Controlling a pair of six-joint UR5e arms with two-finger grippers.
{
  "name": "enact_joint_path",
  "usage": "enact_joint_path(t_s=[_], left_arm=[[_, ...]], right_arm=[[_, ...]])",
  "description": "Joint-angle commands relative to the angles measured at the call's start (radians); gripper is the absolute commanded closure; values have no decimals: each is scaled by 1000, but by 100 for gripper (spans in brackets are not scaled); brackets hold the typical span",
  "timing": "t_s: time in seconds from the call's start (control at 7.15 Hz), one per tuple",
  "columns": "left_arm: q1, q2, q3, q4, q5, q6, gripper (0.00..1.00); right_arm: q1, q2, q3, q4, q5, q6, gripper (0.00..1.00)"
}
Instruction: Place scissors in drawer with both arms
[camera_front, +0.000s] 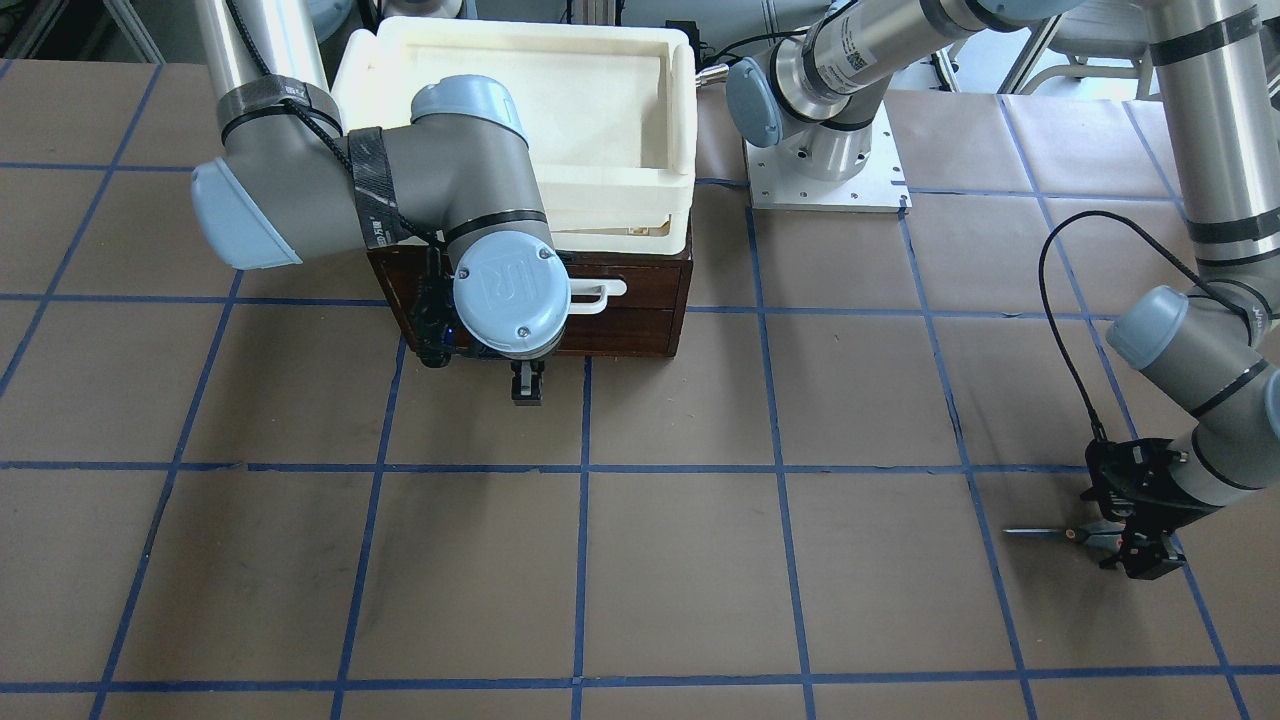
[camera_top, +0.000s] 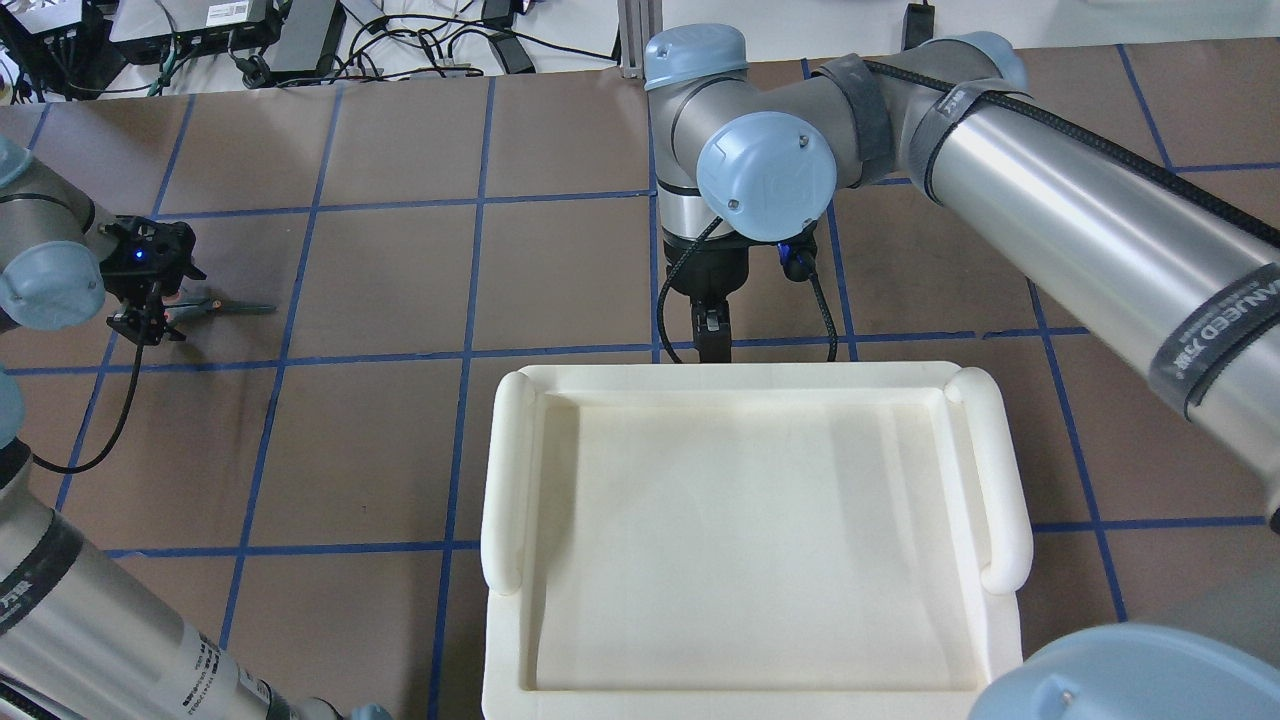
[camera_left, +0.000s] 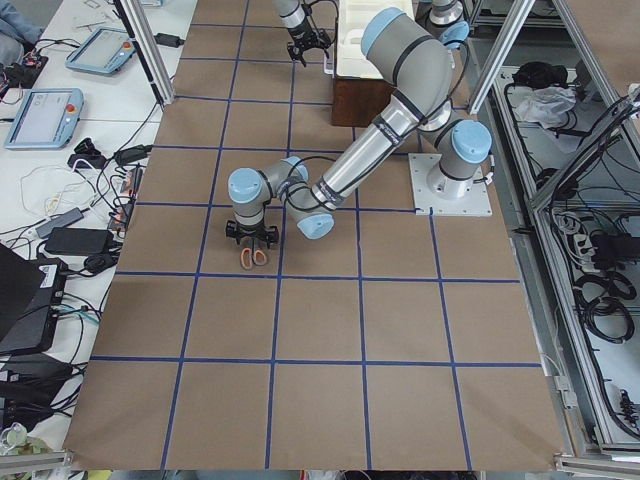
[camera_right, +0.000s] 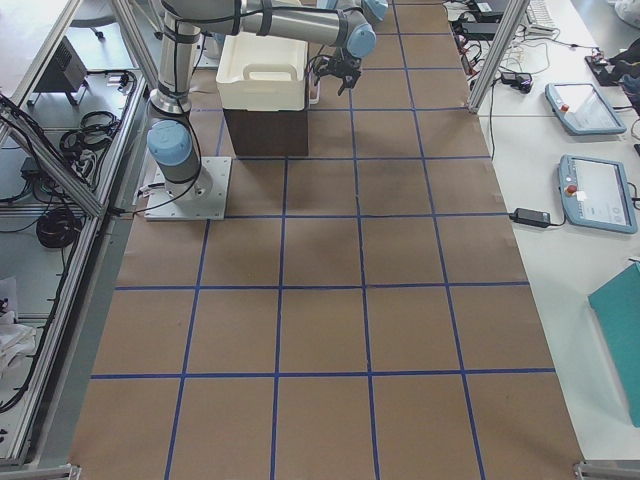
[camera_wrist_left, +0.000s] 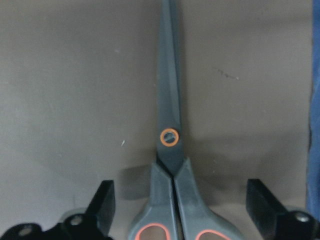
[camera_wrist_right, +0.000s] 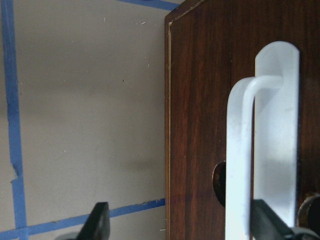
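Open jaws, lined up
Left gripper (camera_wrist_left: 181, 197) straddles the scissors (camera_wrist_left: 169, 115) lying toward the worktop's (camera_front: 680, 560) operators' edge: close squarely on the handles (camera_wrist_left: 161, 212). Right gripper (camera_wrist_right: 181, 217) brackets the bar handle (camera_wrist_right: 239, 150) of the shut drawer (camera_front: 640, 300).

Cream tray (camera_top: 505, 480), blue-taped brown table (camera_top: 400, 280)
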Motion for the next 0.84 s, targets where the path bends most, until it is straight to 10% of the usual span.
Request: enact_joint_path(t_s=[0.0, 0.7], left_arm=[[-1, -2, 3, -5, -3, 2, 26], [1, -4, 5, -8, -9, 21, 81]], right_arm=[[0, 9, 2, 4, 30, 0, 0], [0, 21, 31, 3, 30, -9, 0]])
